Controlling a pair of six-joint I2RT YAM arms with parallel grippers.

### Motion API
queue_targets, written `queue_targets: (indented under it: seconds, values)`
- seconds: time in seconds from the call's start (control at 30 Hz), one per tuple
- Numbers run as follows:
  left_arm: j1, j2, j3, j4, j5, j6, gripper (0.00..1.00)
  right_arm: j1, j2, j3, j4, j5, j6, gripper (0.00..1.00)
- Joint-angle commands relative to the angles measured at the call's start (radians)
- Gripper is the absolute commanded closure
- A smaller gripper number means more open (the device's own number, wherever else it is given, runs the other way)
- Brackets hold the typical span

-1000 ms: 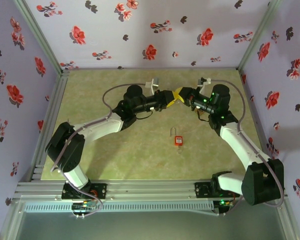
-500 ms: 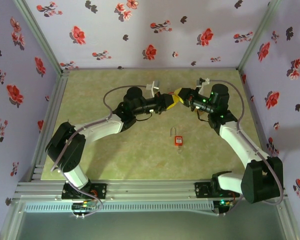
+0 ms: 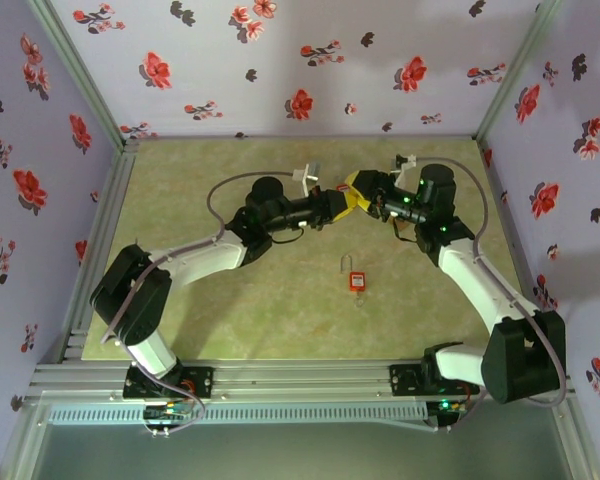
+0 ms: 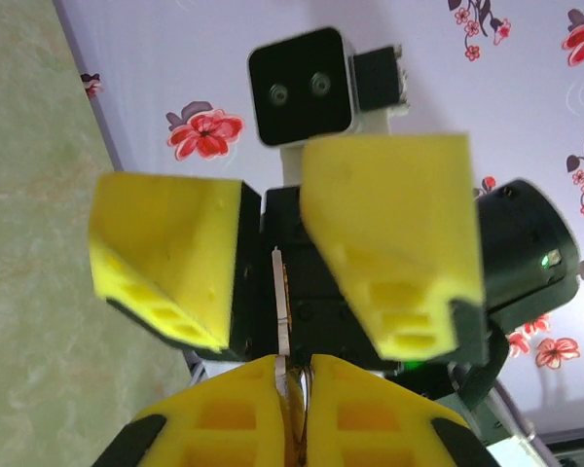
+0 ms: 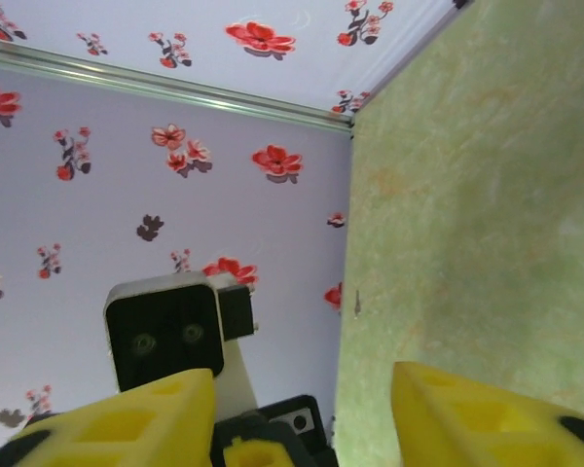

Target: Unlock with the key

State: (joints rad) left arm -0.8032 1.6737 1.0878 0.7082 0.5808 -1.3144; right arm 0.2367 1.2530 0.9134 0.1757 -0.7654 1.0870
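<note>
Meeting over the far middle of the table (image 3: 180, 330), the two grippers point at each other, tip to tip. The left gripper (image 3: 336, 203) comes in from the left side and the right gripper (image 3: 357, 189) from the right side.

The left wrist view looks along the left fingers (image 4: 370, 413). They are pressed together and pinch the key (image 4: 281, 297) between them. The key is seen edge-on, as a thin metal strip that stands out from the fingertips. So the left gripper is closed on the key.

Just beyond are the right fingers (image 4: 389, 243), wide apart, one on each side of the strip. The key stands in the gap between them with free space on both sides, so the right gripper is open and holds nothing. The right wrist view agrees: its two yellow fingers sit low in the picture with much space between them.

The padlock (image 3: 357, 280), small and red, lies on the table well apart from the grippers. It is on the side nearer to the arm bases, a little right of the middle. Nothing touches it.

Walls (image 3: 280, 60) with red flowers close the table on three sides.
</note>
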Motion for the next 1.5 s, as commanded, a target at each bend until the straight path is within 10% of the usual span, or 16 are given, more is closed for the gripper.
queue_targets:
  seconds: [0.0,0.47,1.47]
  values:
    - [-0.002,-0.061,-0.038,0.033,0.008,0.077,1.0,-0.013,0.008,0.097,-0.234,0.091,-0.182,0.4]
    - [0.054,-0.264,-0.249,-0.056,-0.155,0.221,1.0,0.01,0.494,0.574,-0.942,0.458,-0.723,0.26]
    - [0.166,-0.325,-0.455,0.133,-0.173,0.193,1.0,0.119,1.287,1.4,-1.188,0.822,-0.951,0.3]
